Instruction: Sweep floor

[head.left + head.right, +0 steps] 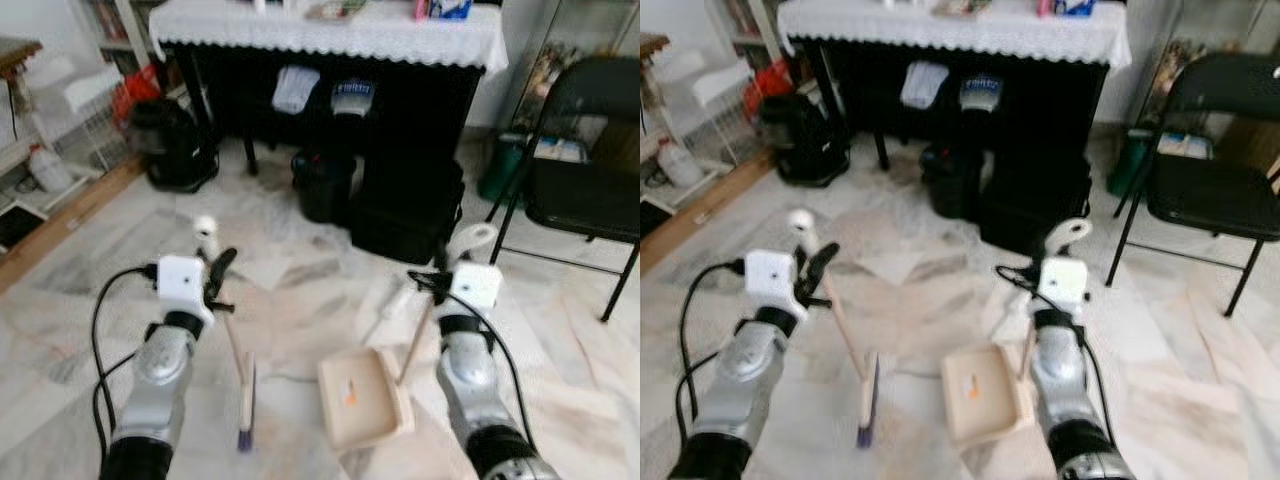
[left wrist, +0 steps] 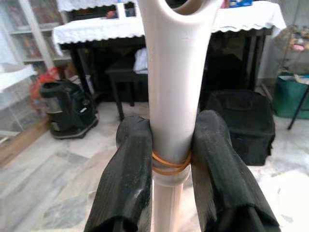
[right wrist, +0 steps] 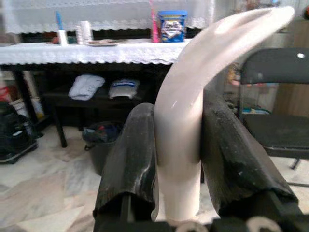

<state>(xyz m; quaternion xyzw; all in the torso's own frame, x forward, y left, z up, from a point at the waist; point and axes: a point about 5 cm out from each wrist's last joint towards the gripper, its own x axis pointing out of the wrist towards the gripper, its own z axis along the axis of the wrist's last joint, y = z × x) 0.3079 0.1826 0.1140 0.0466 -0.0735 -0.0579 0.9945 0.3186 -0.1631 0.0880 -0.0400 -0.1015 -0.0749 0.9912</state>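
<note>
Small orange scrap (image 1: 350, 392) sits inside the cream plastic dustpan (image 1: 364, 398), which lies flat on the pale marble floor (image 1: 300, 290). Using the dustpan as landmark: short cream-handled broom (image 1: 238, 372) stands just to its left, purple-tipped bristle head (image 1: 245, 402) down on the floor, clear of the pan's edge.

Left gripper (image 1: 213, 290) is clamped on the broom handle; wrist view shows both black fingers (image 2: 129, 179) pinching the cream tube at an orange rubber band (image 2: 170, 165). Right gripper (image 1: 432, 281) is clamped on the dustpan's curved cream handle (image 3: 193, 92), fingers (image 3: 135, 154) squeezing either side.

Black table with white lace cloth (image 1: 340, 30) stands well behind the pan; black folding chair (image 1: 585, 160) is behind it to the right.

Judgement: mid-sweep, 1 scrap collected. Keep the pan lip flat on the floor, bristles low, short strokes toward the pan mouth, no lifting the pan mid-stroke.
</note>
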